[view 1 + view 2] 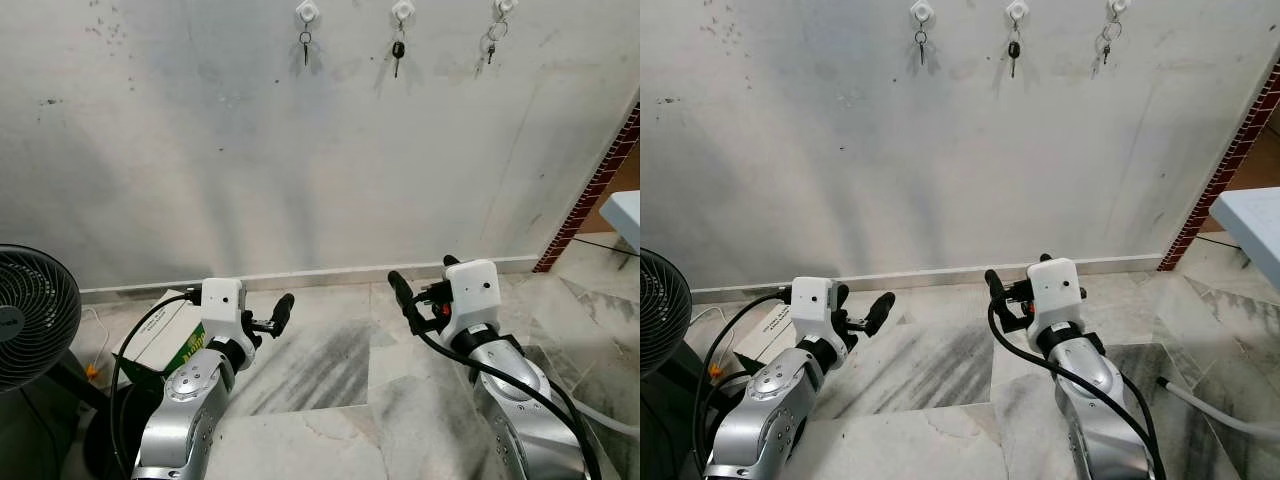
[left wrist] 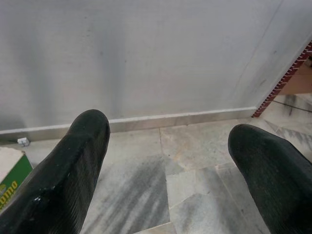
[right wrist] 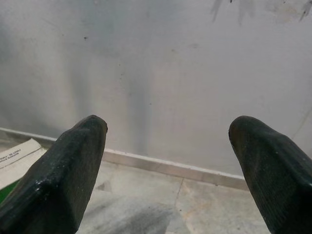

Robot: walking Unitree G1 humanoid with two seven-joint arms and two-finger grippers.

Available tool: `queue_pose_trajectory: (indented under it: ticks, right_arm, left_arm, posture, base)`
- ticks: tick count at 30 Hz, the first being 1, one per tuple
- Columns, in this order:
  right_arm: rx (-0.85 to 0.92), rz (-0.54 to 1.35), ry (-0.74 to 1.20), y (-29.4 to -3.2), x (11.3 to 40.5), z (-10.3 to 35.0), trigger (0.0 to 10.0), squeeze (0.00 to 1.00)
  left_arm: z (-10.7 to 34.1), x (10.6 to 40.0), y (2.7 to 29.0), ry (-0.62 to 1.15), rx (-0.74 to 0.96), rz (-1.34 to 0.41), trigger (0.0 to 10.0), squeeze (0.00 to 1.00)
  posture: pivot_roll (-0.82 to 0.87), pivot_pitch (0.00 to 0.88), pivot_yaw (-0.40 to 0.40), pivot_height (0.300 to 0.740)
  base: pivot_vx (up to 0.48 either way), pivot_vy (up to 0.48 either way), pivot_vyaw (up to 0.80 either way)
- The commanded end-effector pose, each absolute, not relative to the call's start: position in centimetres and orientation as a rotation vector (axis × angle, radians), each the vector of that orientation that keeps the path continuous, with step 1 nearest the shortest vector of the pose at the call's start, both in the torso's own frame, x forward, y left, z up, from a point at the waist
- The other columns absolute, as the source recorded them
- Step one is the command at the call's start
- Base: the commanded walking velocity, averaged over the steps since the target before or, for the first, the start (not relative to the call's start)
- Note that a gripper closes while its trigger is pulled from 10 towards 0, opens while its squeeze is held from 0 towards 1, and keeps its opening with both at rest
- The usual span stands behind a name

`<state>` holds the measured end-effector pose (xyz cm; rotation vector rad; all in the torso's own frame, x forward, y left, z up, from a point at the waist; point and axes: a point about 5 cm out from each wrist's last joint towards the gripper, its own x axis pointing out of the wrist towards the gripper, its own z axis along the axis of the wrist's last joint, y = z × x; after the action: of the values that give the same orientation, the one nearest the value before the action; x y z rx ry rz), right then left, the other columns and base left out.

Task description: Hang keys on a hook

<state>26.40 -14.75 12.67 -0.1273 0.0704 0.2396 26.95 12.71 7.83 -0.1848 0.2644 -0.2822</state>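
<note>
High on the white wall are three white hooks, left [image 1: 307,12], middle [image 1: 402,10] and right [image 1: 503,6]. A small key [image 1: 305,46] hangs from the left one, a black-headed key [image 1: 398,52] from the middle one, and a key on a ring [image 1: 491,44] from the right one. Far below them, over the marble floor, my left gripper [image 1: 268,315] and right gripper [image 1: 425,280] are both held out toward the wall. Each is open with nothing between its fingers, as the left wrist view [image 2: 168,141] and right wrist view [image 3: 168,131] confirm.
A black fan [image 1: 30,310] stands at the far left, with a green and white cardboard box [image 1: 165,335] beside it on the floor. A brick column [image 1: 600,180] and a white ledge [image 1: 625,215] are at the right. A white table leg is at the lower right.
</note>
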Motion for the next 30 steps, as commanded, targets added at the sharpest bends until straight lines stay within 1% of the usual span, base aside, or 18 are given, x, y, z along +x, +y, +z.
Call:
queue_pose_trajectory:
  ticks: [1, 9, 16, 30]
  right_arm:
    - [-0.126, 0.248, 0.074, -14.50, 26.53, 12.64, 10.0, 0.00]
    - [-0.123, 0.250, 0.077, -14.45, 26.40, 12.56, 10.0, 0.00]
    - [-0.121, 0.251, 0.078, -14.42, 26.34, 12.58, 10.0, 0.00]
    - [-0.121, 0.250, 0.077, -14.36, 26.33, 12.56, 10.0, 0.00]
  left_arm:
    - [7.76, 27.06, 12.99, 0.276, -0.175, -0.271, 10.0, 0.00]
    - [7.72, 27.01, 12.90, 0.277, -0.189, -0.269, 10.0, 0.00]
    - [7.58, 27.00, 12.98, 0.286, -0.195, -0.258, 10.0, 0.00]
    - [7.53, 27.07, 13.01, 0.295, -0.193, -0.257, 10.0, 0.00]
  posture:
    - [-0.09, 0.000, 0.074, 0.740]
    - [-0.09, 0.000, 0.076, 0.740]
    - [-0.09, 0.000, 0.075, 0.740]
    - [-0.09, 0.000, 0.077, 0.740]
  base:
    - [0.000, 0.000, -0.80]
    - [0.000, 0.000, -0.78]
    - [0.000, 0.000, 0.00]
    - [0.000, 0.301, 0.00]
